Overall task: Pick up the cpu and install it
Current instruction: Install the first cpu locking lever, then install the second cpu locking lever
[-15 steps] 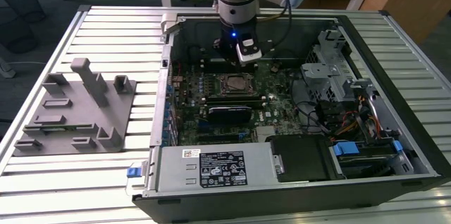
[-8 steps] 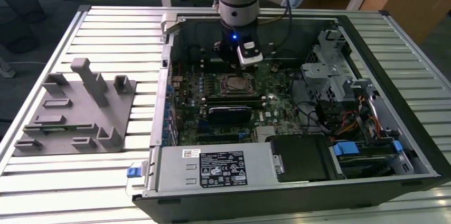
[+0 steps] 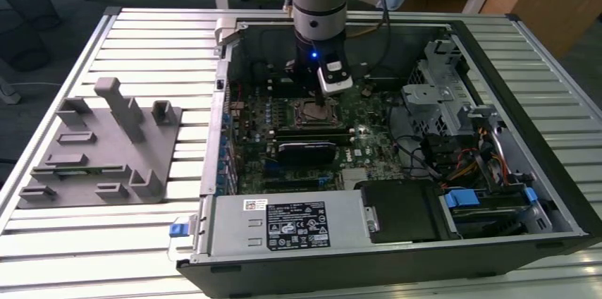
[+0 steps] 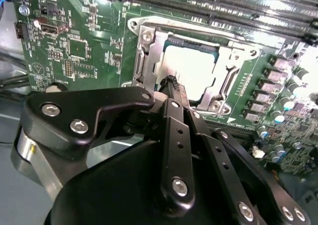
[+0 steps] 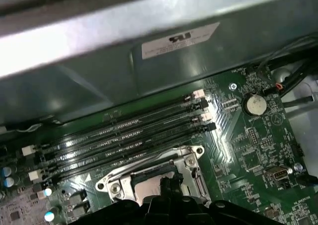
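Black gripper [image 4: 171,86] linkage sat nearest the second wrist lens; its fingers were closed. Beyond its tip, toward one o'clock, the cpu [image 4: 191,68] lay flat, silvery face up, inside the socket frame [image 4: 149,53] on the motherboard [image 4: 74,51]. Being square, it showed no long axis.

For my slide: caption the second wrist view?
Gripper poised over the cpu seated in its socket frame on the motherboard.
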Controlling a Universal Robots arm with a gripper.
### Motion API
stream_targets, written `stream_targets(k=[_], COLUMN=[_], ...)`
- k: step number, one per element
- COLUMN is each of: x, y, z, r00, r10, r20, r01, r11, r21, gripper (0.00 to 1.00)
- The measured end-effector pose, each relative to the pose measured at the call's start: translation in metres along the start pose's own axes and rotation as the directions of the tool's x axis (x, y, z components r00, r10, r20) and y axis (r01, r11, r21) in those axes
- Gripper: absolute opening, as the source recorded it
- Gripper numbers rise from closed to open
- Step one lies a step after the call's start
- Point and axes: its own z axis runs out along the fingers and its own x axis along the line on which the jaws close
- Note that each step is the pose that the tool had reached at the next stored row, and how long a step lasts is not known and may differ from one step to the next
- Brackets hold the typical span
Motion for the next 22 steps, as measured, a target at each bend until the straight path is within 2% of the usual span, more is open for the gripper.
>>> stream_targets(k=[9,16,22], x=[-0.0006,0.0011,0.0013], y=[-0.0030,-0.0081,-0.0089], z=[0.0016,0.0011,0.0011], r00=[0.9988,0.9966,0.9961], r10=[-0.045,-0.080,-0.086], r20=[-0.0166,-0.0199,-0.0205], r01=[0.045,0.080,0.086], r11=[0.9990,0.9968,0.9963], r21=[0.0040,0.0010,0.0004], gripper=[0.11,0.11,0.11])
